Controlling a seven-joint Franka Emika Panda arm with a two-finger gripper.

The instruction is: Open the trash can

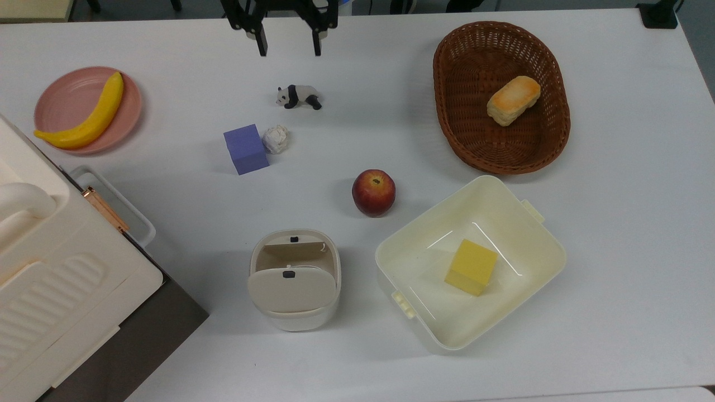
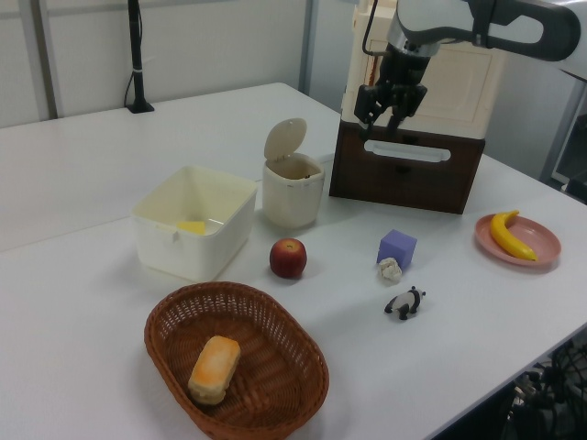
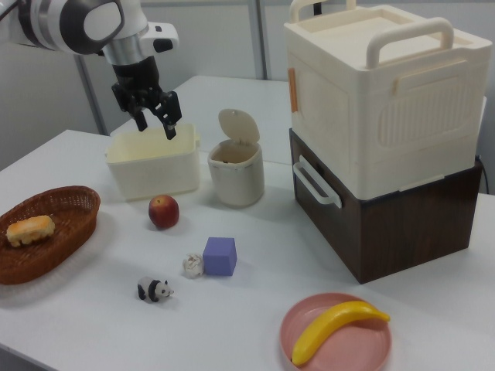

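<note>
Top view: the bin is sitting on the white table with its lid tipped up, between the apple and the big cream appliance; what is inside cannot be told. Just beside it, on the top view's right, the cream tub is holding a yellow block. The wicker basket is holding a bread roll, and the pink plate is carrying a banana. The gripper is hanging at the far edge, well apart from the bin, its fingers spread and gripping nothing. A purple cube, a paper wad and a toy panda are lying near it.
</note>
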